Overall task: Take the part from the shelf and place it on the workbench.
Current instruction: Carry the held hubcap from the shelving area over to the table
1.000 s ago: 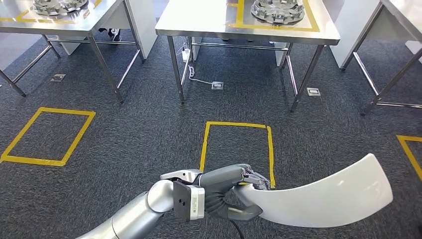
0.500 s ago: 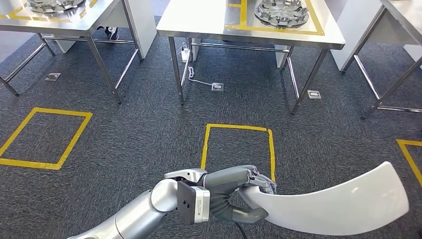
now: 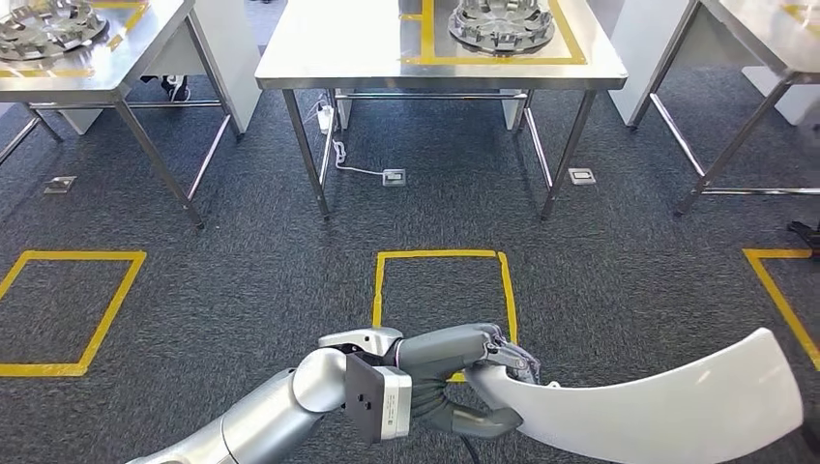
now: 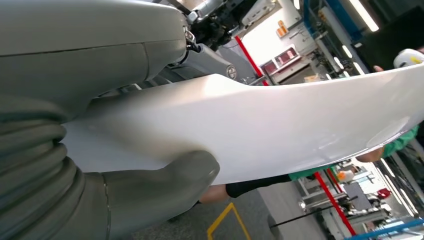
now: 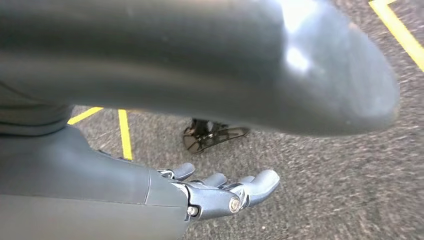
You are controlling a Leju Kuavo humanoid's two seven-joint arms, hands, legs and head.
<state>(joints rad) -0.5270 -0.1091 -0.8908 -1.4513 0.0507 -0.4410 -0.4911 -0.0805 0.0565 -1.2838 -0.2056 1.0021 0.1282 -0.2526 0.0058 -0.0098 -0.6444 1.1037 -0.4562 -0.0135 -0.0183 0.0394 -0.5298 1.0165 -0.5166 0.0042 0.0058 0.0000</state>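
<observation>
A: Where is the part (image 3: 648, 406)?

B: It is in the left hand (image 3: 474, 372), low in the head view. It is a long, curved white panel; the hand grips one narrow end, and the rest sweeps out to the robot's right, above the dark carpet (image 3: 242, 251).

A: How does the hand hold it?

B: The dark fingers (image 3: 508, 353) lie over the upper edge and the grey thumb (image 3: 483, 420) closes beneath. The left wrist view shows the same: the thumb (image 4: 165, 185) pressed against the part's glossy white face (image 4: 260, 130).

A: And the right hand?

B: The right hand (image 5: 220, 192) holds nothing. Its fingers are stretched out and slightly apart, above the carpet.

A: Where is the desk?

B: A steel desk (image 3: 338, 48) stands ahead, well apart from the part. A yellow tape frame on its top holds a round metal casting (image 3: 501, 24). Another desk (image 3: 77, 68) to the left carries a similar casting (image 3: 48, 24).

A: What lies between?

B: A yellow tape square (image 3: 440, 285) on the carpet, just ahead of the left hand, and two floor sockets (image 3: 394, 177) beneath the desk.
</observation>
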